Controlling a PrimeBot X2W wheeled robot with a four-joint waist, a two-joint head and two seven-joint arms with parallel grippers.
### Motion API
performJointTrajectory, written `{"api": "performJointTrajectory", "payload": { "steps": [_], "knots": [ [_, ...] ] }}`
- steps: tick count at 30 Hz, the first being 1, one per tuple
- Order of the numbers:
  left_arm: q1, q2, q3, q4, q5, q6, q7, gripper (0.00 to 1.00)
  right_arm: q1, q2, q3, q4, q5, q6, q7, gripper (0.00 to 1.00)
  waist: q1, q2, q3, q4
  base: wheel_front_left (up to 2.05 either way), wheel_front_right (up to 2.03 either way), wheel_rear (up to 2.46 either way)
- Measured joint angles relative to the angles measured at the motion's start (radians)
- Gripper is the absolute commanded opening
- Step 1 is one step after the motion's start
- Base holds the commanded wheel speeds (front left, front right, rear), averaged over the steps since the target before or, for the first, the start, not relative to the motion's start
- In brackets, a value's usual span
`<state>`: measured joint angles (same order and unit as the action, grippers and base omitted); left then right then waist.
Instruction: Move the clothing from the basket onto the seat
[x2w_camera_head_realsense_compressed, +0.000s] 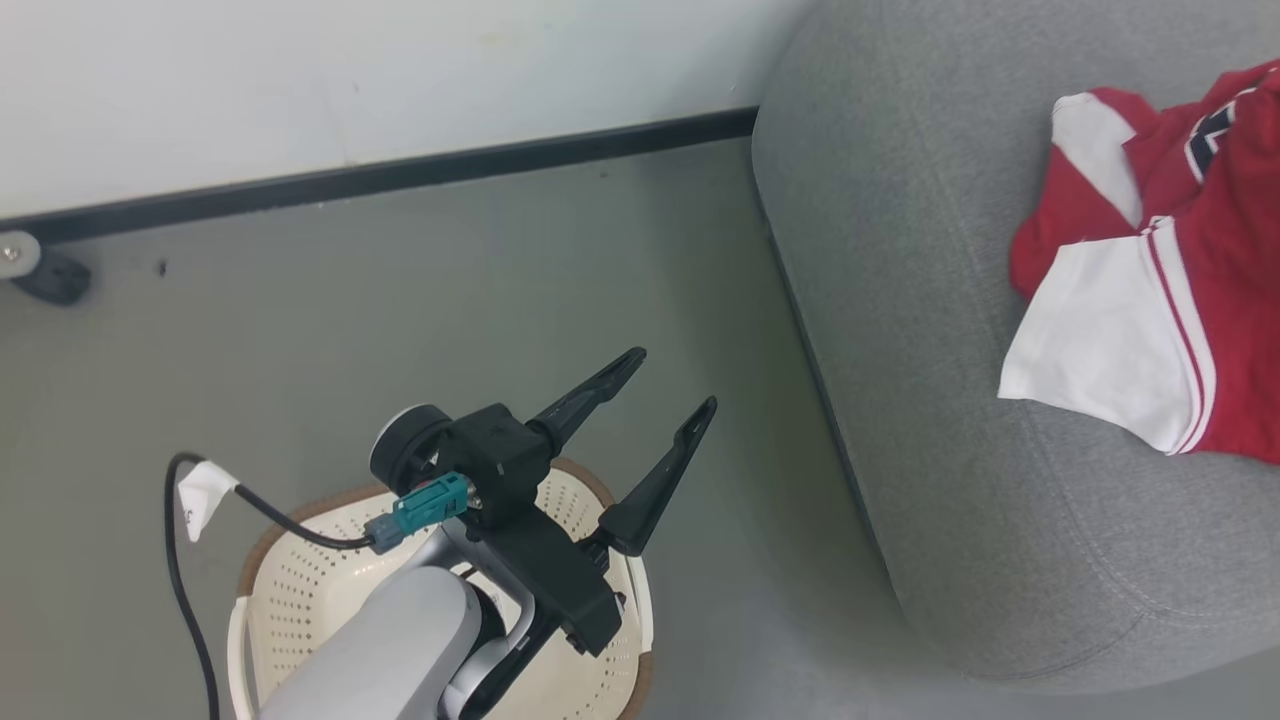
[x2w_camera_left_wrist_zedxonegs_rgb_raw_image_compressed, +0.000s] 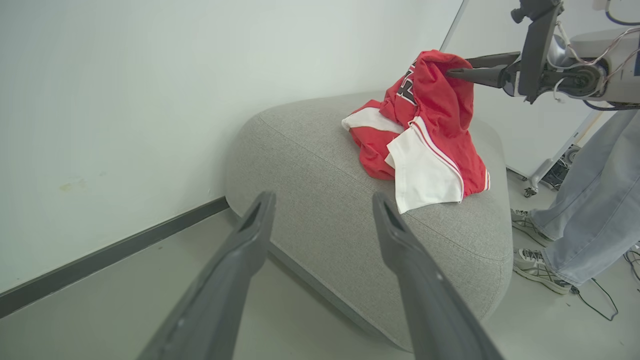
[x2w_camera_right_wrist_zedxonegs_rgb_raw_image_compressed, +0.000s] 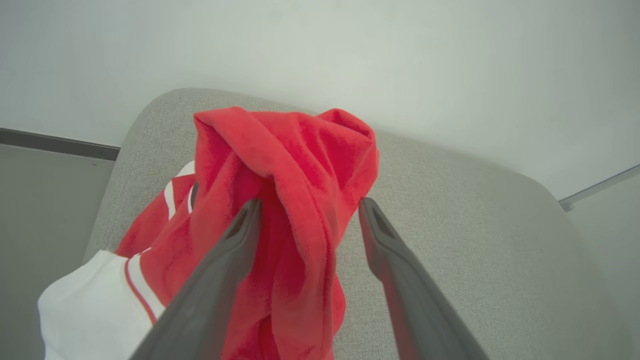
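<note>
One big grey seat (x2w_camera_head_realsense_compressed: 1000, 450) carries the red-and-white clothing (x2w_camera_head_realsense_compressed: 1180, 300), heaped. Right gripper (x2w_camera_right_wrist_zedxonegs_rgb_raw_image_compressed: 310, 202) stands spread, a raised red fold between its fingers. Left gripper (x2w_camera_head_realsense_compressed: 676, 377), also spread, hangs above the basket (x2w_camera_head_realsense_compressed: 300, 590). Left wrist view adds a person's legs (x2w_camera_left_wrist_zedxonegs_rgb_raw_image_compressed: 585, 200) beside the seat.

Clothing (x2w_camera_head_realsense_compressed: 1150, 300) on seat (x2w_camera_head_realsense_compressed: 950, 420); basket (x2w_camera_head_realsense_compressed: 290, 600) on floor (x2w_camera_head_realsense_compressed: 400, 300) left of seat, beneath left tool (x2w_camera_head_realsense_compressed: 676, 377); wall (x2w_camera_head_realsense_compressed: 300, 80) behind.
</note>
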<state>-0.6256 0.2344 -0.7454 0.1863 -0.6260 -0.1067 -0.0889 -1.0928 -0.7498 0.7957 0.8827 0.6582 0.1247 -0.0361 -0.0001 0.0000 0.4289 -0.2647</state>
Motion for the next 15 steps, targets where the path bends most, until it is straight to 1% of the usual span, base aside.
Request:
{"api": "performJointTrajectory", "payload": {
  "steps": [4,8,13,15],
  "knots": [
    [0.026,0.003,0.004,0.016,-0.007,0.000,-0.011,1.00,0.025,-0.016,0.053,-0.040,0.029,0.000,0.000,1.00,0.0000,0.0000,-0.039,-0.010,0.00,0.00,0.00],
    [0.047,0.002,0.007,0.028,-0.015,0.000,-0.028,1.00,0.047,-0.046,0.097,-0.075,0.049,0.000,-0.003,1.00,0.0000,0.0000,-0.079,-0.021,0.00,0.00,0.00],
    [0.072,0.002,0.021,0.031,-0.020,0.001,-0.042,1.00,0.076,-0.087,0.128,-0.124,0.075,0.000,-0.029,1.00,-0.0001,0.0000,-0.127,-0.033,0.00,0.00,0.00],
    [0.084,0.002,0.022,0.032,-0.039,0.001,-0.050,1.00,0.085,-0.100,0.137,-0.141,0.092,0.000,-0.041,1.00,-0.0001,-0.0001,-0.144,-0.036,0.00,0.00,0.00]
  ]
}}
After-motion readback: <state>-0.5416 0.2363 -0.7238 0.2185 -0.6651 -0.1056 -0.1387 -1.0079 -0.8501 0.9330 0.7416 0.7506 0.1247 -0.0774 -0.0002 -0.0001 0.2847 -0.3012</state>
